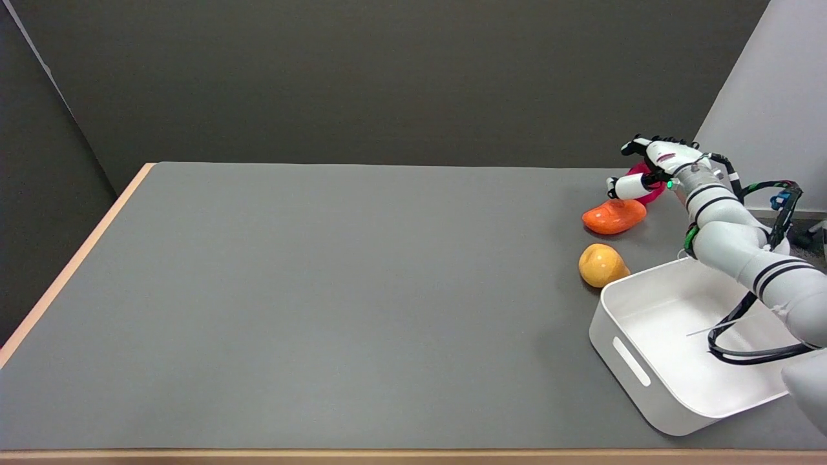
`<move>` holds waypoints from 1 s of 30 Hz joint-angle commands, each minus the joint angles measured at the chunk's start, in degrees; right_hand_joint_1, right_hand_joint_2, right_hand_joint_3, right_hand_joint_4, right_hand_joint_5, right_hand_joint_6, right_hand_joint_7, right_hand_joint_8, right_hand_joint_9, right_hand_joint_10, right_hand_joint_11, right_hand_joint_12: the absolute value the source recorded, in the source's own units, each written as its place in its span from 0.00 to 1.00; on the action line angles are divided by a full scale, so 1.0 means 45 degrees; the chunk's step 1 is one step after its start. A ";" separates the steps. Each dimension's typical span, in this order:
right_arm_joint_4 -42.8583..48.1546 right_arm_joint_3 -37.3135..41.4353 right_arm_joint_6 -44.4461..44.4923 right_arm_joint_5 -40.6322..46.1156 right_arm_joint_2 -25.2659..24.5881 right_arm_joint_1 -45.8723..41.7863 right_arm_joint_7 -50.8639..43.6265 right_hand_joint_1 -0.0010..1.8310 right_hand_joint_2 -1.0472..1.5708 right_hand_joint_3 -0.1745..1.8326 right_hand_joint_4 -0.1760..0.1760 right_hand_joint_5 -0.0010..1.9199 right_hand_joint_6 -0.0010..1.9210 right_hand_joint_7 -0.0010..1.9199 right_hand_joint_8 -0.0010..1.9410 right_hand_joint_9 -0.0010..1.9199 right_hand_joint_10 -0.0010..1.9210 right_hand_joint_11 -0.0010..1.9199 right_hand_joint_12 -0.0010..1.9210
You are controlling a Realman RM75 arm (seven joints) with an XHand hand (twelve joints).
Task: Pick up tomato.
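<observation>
1. Closing on the tomato (648,183) is the step in hand as I judge it: the right hand (654,165) sits over a red, rounded thing at the far right of the grey table (323,290), with one finger (628,186) reaching down in front of it
2. Settling the fingers evenly on both sides before any lift would serve best, since only a sliver of red shows and a one-sided pinch on a round fruit would likely let it roll out
3. Whether the hand has actually gripped the tomato yet or not I cannot tell
4. Lifting straight up looks wise, because an orange fruit-like object (614,216) lies just beside the tomato on the near side and a sideways drag could knock it
5. A yellow-orange rounded fruit (601,265) rests nearer still, against the corner of a white tray (630,352); both lie out of the lift path
6. The tomato looks glossy, deep pinkish red, smooth, and mostly hidden behind the hand
</observation>
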 commanded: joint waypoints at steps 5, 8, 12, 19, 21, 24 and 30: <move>-0.0374 -0.0081 0.0124 0.0000 -0.0094 0.0334 0.0000 0.32 0.63 0.56 0.86 0.13 0.28 0.14 0.16 0.09 0.34 0.07 0.67; -0.0451 -0.0081 0.0124 0.0000 -0.0094 0.0342 0.0000 0.32 0.63 0.56 0.86 0.13 0.28 0.14 0.16 0.09 0.34 0.07 0.67; -0.0994 -0.0131 0.0064 -0.0064 -0.0120 0.0608 0.0000 0.32 0.63 0.56 0.86 0.13 0.28 0.14 0.16 0.09 0.34 0.07 0.67; -0.2123 -0.0239 0.0070 -0.0010 -0.0191 0.1199 0.0000 0.32 0.63 0.56 0.86 0.13 0.28 0.14 0.16 0.09 0.34 0.07 0.67; -0.2498 -0.0259 0.0107 0.0000 -0.0227 0.1379 0.0000 0.32 0.63 0.56 0.86 0.13 0.28 0.14 0.16 0.09 0.34 0.07 0.67; -0.2846 -0.0259 0.0124 0.0000 -0.0279 0.1531 0.0000 0.32 0.63 0.56 0.87 0.13 0.28 0.14 0.16 0.09 0.34 0.07 0.67; -0.2931 -0.0259 0.0124 0.0000 -0.0315 0.1672 0.0000 0.33 0.63 0.56 0.87 0.13 0.28 0.14 0.16 0.09 0.34 0.06 0.67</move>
